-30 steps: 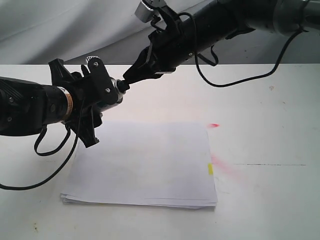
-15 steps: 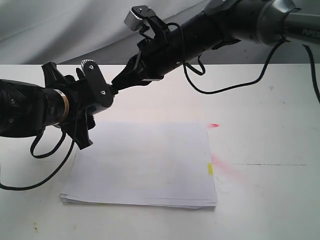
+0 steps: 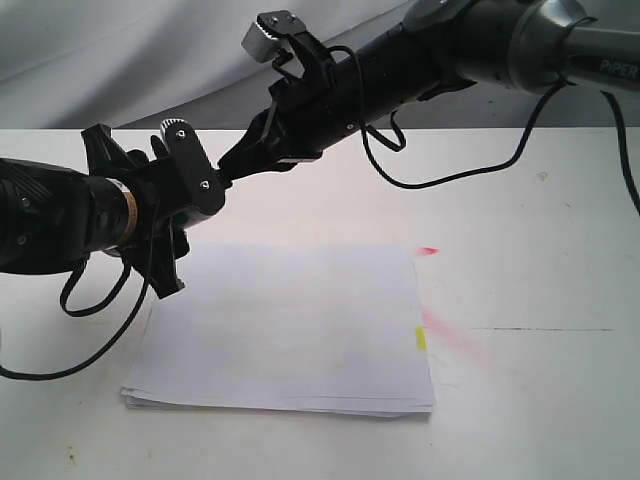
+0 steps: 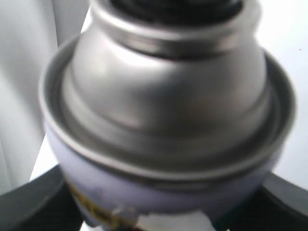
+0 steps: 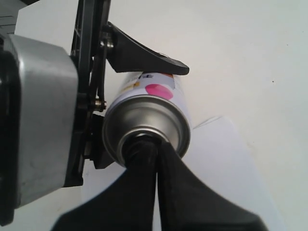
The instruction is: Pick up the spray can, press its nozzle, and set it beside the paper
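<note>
My left gripper (image 3: 195,178) holds the spray can (image 5: 155,101) up in the air above the far left corner of the paper (image 3: 290,325), shut on its labelled body. The can lies tilted, its domed silver top (image 4: 168,96) turned toward the right arm. My right gripper (image 3: 226,168) is shut, and its two black fingertips (image 5: 144,149) rest together against the middle of the can's top. They cover the nozzle, so it is hidden. One left finger (image 5: 144,57) lies along the can's side.
The paper lies flat on the white table (image 3: 540,260), with a yellow tab (image 3: 421,338) at its right edge. Pink smears (image 3: 445,332) and a red spot (image 3: 428,250) mark the table beside that edge. Black cables (image 3: 90,300) hang from the left arm.
Both grippers have shifted a little to the left with the can. The right fingertips have closed in on the can's top, and in the last half second little has moved.
</note>
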### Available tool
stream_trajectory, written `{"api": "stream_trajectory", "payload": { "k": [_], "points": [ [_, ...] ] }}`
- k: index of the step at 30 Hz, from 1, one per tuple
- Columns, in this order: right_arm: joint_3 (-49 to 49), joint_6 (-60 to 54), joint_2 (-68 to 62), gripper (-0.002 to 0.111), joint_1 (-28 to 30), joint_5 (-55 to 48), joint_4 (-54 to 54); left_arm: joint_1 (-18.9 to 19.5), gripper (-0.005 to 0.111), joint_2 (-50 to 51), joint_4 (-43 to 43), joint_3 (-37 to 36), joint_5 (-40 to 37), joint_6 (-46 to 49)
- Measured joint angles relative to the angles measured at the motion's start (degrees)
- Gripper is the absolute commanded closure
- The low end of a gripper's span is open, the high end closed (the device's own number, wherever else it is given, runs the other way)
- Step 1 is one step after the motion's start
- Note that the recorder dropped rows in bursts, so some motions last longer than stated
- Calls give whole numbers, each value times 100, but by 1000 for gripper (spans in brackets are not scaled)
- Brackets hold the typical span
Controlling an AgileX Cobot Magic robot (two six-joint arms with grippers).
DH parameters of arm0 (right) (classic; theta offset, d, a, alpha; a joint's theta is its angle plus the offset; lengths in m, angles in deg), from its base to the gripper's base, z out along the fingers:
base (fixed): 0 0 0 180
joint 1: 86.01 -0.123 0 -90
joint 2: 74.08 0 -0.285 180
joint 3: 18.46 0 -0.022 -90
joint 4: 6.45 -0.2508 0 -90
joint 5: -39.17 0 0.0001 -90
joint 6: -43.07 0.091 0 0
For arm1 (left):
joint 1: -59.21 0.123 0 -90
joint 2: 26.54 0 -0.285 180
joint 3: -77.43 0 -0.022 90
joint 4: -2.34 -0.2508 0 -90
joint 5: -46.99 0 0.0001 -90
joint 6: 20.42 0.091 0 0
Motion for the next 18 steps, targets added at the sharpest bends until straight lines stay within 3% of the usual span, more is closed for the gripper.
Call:
{"api": "stream_trajectory", "payload": {
  "k": [18],
  "points": [
    [0,0,51,108,27,110,0,0,107,0,21,0,27,-11]
  ]
}}
